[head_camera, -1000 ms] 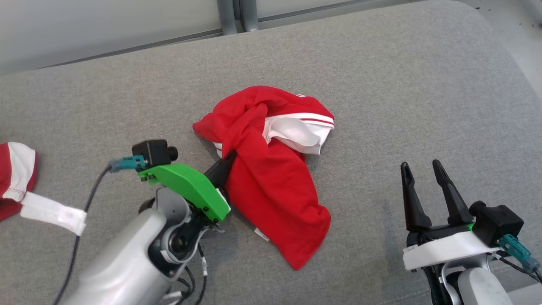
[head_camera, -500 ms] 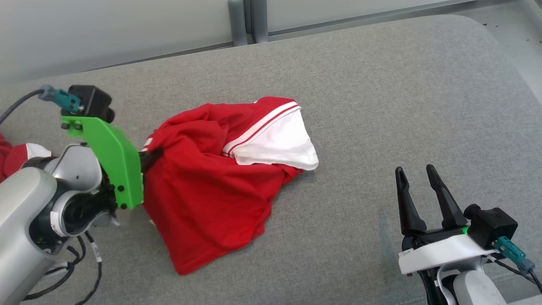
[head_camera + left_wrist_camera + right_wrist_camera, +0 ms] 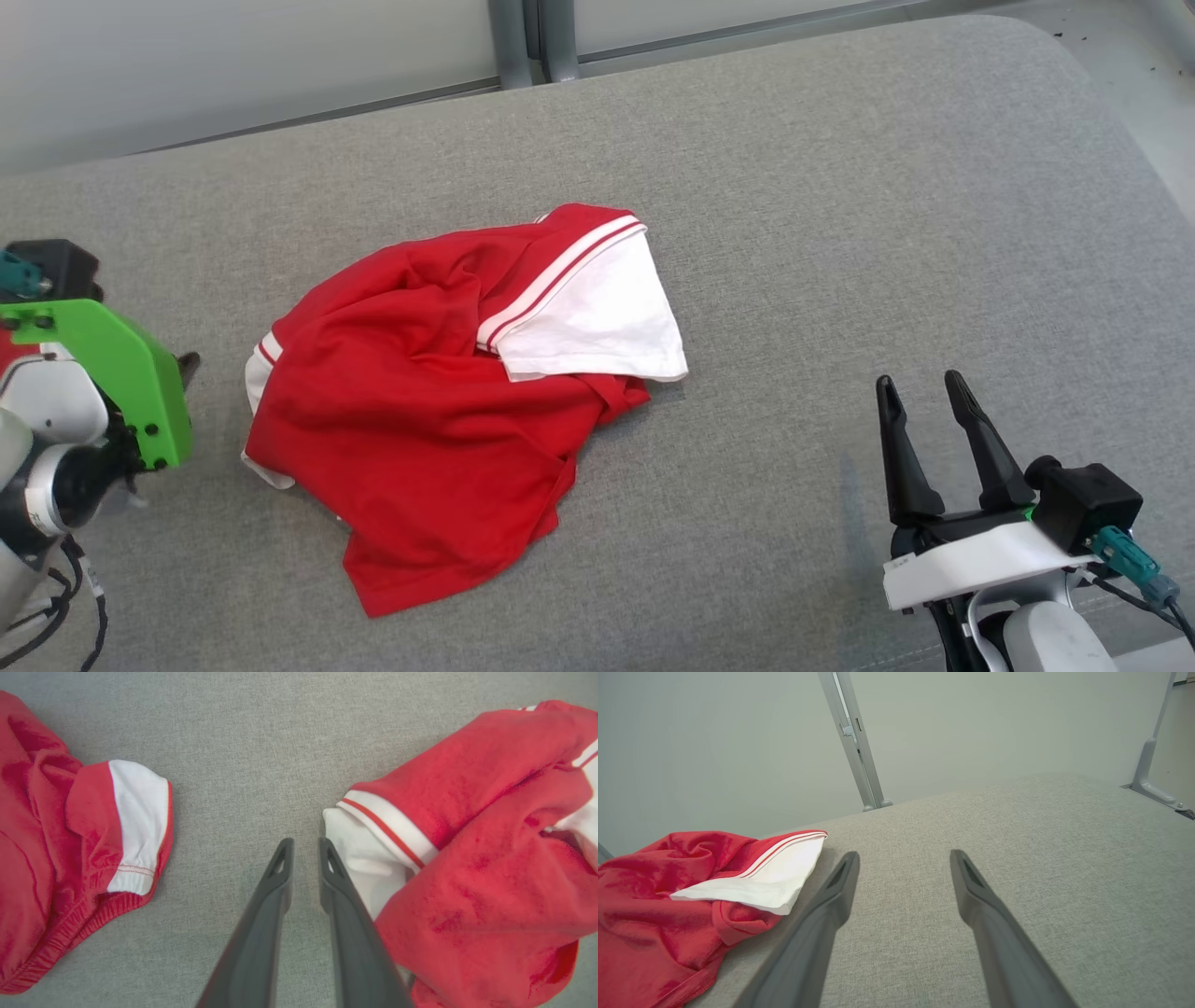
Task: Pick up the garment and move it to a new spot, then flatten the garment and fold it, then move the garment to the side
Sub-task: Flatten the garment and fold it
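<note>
The garment point(image 3: 439, 411) is a crumpled red piece with a white, red-striped sleeve, lying loose on the grey padded surface point(image 3: 840, 233). My left gripper point(image 3: 189, 366) sits just left of it, a short gap away. In the left wrist view the left gripper point(image 3: 306, 842) stands slightly open with only grey fabric between its fingers, and the garment's point(image 3: 467, 858) white cuff lies beside its right finger. My right gripper point(image 3: 920, 383) rests open at the lower right, well clear of the cloth. The right wrist view shows the right gripper point(image 3: 904, 855) empty and the garment point(image 3: 668, 924) to its left.
A second red-and-white garment point(image 3: 70, 858) lies left of my left gripper. A pale wall with a metal post point(image 3: 523, 37) runs behind the surface. The surface's rounded far right corner point(image 3: 1055, 47) borders the floor.
My left gripper dragged the garment leftwards, then let go and drew back to the left. The garment now lies spread wider on the surface. The right gripper stayed put.
</note>
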{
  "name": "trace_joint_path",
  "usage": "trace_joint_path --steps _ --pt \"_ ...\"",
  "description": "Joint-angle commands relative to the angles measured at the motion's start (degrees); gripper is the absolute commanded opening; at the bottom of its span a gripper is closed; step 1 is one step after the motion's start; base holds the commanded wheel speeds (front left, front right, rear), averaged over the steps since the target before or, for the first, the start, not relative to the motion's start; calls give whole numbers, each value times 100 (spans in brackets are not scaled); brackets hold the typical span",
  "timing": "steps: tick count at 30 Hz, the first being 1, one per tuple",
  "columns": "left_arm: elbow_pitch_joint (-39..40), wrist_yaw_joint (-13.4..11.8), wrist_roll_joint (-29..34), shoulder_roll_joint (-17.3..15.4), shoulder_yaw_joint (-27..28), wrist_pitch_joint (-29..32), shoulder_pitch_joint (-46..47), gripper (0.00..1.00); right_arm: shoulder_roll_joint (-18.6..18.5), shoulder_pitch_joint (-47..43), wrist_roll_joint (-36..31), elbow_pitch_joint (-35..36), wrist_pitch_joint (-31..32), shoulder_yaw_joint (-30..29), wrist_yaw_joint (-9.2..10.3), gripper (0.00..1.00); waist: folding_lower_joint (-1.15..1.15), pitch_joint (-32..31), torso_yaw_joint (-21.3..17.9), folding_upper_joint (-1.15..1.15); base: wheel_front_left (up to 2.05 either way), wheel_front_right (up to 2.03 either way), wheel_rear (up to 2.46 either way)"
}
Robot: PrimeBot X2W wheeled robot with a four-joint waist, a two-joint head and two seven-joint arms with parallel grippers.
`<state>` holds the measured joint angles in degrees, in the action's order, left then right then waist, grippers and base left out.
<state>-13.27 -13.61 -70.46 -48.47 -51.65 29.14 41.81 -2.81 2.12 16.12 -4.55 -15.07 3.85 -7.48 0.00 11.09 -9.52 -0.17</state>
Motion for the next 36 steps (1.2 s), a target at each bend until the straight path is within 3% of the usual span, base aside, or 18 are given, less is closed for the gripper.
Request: trace_joint_path --steps 1,4,9,14,17,24,29,36 --pt "-114 6 -37 38 149 -188 53 100 -14 -11 -56 -13 -29 -11 -3 100 0 23 48 17 0 0 0" --pt "-34 -28 -507 271 608 -699 -172 100 -16 39 -70 -13 -29 5 -3 100 0 21 64 17 0 0 0" --pt "906 -64 -1104 508 1128 -1417 -822 100 -16 -60 -74 26 -29 -50 -3 100 0 -2 128 17 0 0 0" --pt "2320 -548 -919 737 989 -2208 -1731 100 -16 -153 -138 31 -29 -95 -2 100 0 39 314 17 0 0 0" --pt "2707 -885 -677 947 764 -2561 -2147 100 -15 -80 -185 62 -29 -110 -3 100 0 99 402 17 0 0 0" --pt "2029 -1326 -256 1707 184 -2926 -2363 100 -14 -8 -334 82 -29 -119 -3 100 0 202 574 17 0 0 0" --pt "1116 -1524 -41 1883 123 -3079 -2291 100 -18 55 -369 68 -29 -73 -2 100 0 239 524 17 0 0 0" --pt "809 -1590 -230 1780 292 -3338 -2811 100 -16 -62 -332 44 -29 -66 -3 100 0 236 423 17 0 0 0"
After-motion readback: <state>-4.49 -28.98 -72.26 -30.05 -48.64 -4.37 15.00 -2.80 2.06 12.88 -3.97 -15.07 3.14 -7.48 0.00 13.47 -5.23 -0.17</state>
